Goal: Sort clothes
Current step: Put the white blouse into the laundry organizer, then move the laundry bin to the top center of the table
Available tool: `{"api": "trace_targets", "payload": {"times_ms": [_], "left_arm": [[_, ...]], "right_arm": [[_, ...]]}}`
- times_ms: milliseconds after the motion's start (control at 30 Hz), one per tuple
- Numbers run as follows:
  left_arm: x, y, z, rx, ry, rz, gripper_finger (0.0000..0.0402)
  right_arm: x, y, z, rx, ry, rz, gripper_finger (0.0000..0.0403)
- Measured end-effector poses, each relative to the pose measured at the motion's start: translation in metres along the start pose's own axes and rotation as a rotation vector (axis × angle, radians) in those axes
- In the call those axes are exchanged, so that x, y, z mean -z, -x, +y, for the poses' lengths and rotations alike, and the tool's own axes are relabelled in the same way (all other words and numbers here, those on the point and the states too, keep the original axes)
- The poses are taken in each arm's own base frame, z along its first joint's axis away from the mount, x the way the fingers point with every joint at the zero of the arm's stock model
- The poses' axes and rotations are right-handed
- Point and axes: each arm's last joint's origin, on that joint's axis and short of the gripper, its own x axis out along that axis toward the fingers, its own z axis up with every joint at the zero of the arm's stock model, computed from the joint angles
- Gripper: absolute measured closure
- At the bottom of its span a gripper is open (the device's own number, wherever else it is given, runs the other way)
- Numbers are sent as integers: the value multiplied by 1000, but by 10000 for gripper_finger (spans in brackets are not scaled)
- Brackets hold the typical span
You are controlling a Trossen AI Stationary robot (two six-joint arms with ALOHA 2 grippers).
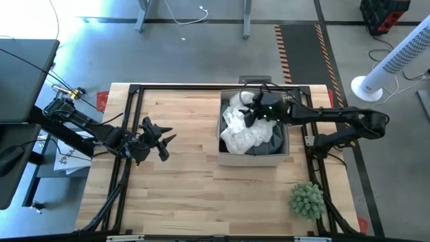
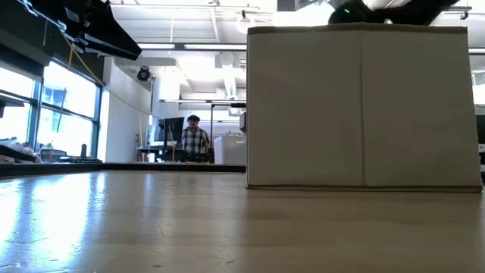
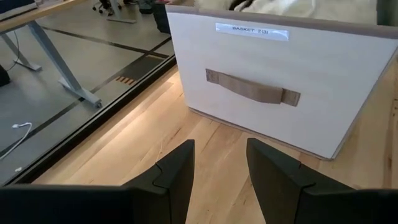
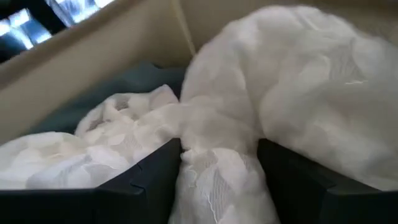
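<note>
the right gripper (image 4: 219, 180) is part open around a bunched fold of the white garment (image 4: 292, 99), fabric lying loose between both fingers, inside the basket (image 1: 252, 159) at the table's right side. a grey-green garment (image 4: 124, 84) lies under it along the basket wall. the white one looks light, limp and thin, with a lacy weave; it should drape and stretch when lifted, and could snag or drag the cloth below. a bunched ridge like this is the sensible hold. the left gripper (image 3: 219, 171) hangs over bare table (image 1: 181, 181) left of the basket, fingers apart, holding nothing. a label on the basket's side reads "basket 2", then something in brackets i cannot make out.
</note>
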Motion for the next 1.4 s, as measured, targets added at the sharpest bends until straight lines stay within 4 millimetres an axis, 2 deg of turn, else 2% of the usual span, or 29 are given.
{"api": "trace_targets", "payload": {"times_ms": [100, 200, 300, 400, 500, 633, 700, 833, 967, 1067, 1167, 1267, 1400], "left_arm": [[0, 0, 0, 0, 0, 0, 257], [0, 0, 0, -10, 2, -8, 257], [-1, 0, 1, -23, 2, -13, 257], [0, 0, 1, -24, 5, -12, 257], [0, 0, 1, -23, 7, -11, 257], [0, 0, 1, -28, 7, -14, 257], [0, 0, 1, -32, 11, -17, 257], [-1, 0, 2, -50, 26, -27, 257], [-1, 0, 1, -48, 41, -33, 257], [-3, 1, -1, -35, 54, -46, 257], [-4, 2, -2, -23, 52, -55, 257], [-4, 3, -3, -17, 49, -57, 257], [-5, 3, -3, -15, 52, -60, 257]], "right_arm": [[25, -11, -11, -6, -75, -28, 190], [28, -11, -12, -15, -83, -48, 190], [19, -9, -8, -29, -48, -42, 190], [-5, 1, 0, -44, -30, -42, 190], [-32, 18, 12, -39, 22, -1, 190], [-67, 51, 32, -49, 147, 66, 190], [-76, 68, 42, -45, 212, 89, 190], [-87, 116, 65, -23, 308, -34, 190], [-77, 165, 84, -108, 334, -166, 190], [-62, 196, 103, -285, 367, -240, 190], [-39, 217, 126, -484, 380, -232, 190], [-8, 229, 150, -612, 371, -112, 190], [42, 222, 176, -552, 315, 137, 190]]}}
